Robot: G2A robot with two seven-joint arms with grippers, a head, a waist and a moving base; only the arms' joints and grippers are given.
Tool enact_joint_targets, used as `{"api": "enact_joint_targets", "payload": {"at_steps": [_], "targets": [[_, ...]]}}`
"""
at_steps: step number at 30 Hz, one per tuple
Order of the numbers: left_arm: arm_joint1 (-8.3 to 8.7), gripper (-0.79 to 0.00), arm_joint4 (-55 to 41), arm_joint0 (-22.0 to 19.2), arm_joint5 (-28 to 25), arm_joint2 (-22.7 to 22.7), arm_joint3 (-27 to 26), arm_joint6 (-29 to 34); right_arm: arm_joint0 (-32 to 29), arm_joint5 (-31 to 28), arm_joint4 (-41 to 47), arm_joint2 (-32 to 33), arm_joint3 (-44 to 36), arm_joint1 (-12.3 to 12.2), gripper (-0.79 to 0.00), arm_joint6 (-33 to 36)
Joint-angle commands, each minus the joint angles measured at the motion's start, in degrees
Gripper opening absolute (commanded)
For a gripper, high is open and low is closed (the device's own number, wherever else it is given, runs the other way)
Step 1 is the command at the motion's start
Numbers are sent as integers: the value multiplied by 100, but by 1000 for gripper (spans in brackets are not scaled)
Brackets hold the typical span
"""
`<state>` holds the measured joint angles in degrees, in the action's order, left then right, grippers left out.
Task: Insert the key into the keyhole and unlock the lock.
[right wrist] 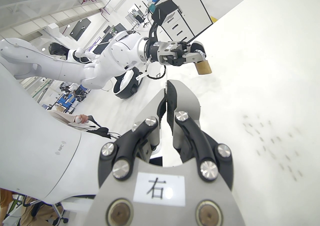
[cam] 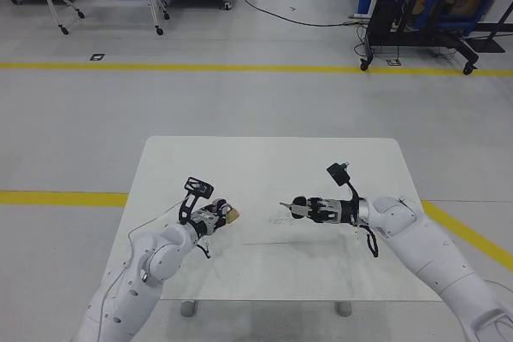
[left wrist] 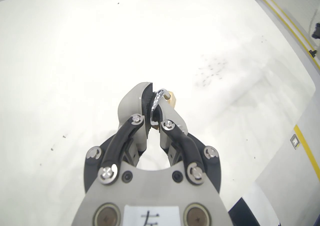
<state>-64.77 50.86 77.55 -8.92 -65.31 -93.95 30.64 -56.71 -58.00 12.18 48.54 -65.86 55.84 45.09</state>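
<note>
Top view: my left gripper (cam: pixel 221 212) is clenched on the silver loop (left wrist: pixel 158 94) of the small gold-brown metal padlock (cam: pixel 233 215), holding it over the white table (cam: pixel 274 162). My right gripper (cam: pixel 297 208) pinches the thin silver key (cam: pixel 285 206), pointing at the padlock but apart from it. Both are picked up. Pushing the key in and turning it are left. Small grey marks (right wrist: pixel 272 142) dot the table nearby. I think nothing blocks the way.

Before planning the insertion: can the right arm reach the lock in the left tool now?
Probably yes. The right tool, shut on the key, points toward the lock held by the left tool, with only bare table between them. The keyhole cannot be seen.
</note>
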Motion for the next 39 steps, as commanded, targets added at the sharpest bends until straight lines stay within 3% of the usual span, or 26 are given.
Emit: {"api": "enact_joint_targets", "payload": {"at_steps": [1, 3, 6, 10, 14, 19, 26, 30, 32, 34, 39], "targets": [[0, -785, 2, -5, 51, 0, 6, 22, 0, 0, 0, 0, 0, 0, -785, 0], [-23, -785, -337, 41, -56, 37, -6, -88, 0, 0, 0, 0, 0, 0, -785, 0], [-126, -785, -2277, -140, -526, 16, 682, -91, -132, 110, 106, -5, -161, 33, -785, -321], [-316, -785, -5409, -795, -1377, 135, 2021, 753, -165, 172, 222, -91, -90, 134, -785, -734], [-502, -785, -7307, -1454, -1664, 351, 3105, 1646, -92, 260, 152, -158, -4, 245, -785, -1110], [-680, -785, -7610, -2074, -1797, 667, 3855, 1802, -32, 299, 117, -205, 73, 370, -785, -1524], [-680, -785, -7610, -2074, -1797, 667, 3855, 1802, 19, 380, 129, -219, 75, 407, -785, -1560], [-677, -785, -7423, -1941, -1097, 710, 3670, 1487, 19, 380, 129, -219, 75, 407, -785, -1560], [-701, -785, -7862, -1922, -326, 691, 3577, 1522, -41, 634, 36, -243, -30, 418, -785, -1591], [-720, -785, -8217, -1940, 95, 647, 3507, 1568, -78, 1022, -206, -263, -142, 428, -785, -1615], [-855, -785, -9230, -2331, 1038, 631, 3956, 1670, -271, 1608, -518, -154, -509, 426, -785, -1903]]}}
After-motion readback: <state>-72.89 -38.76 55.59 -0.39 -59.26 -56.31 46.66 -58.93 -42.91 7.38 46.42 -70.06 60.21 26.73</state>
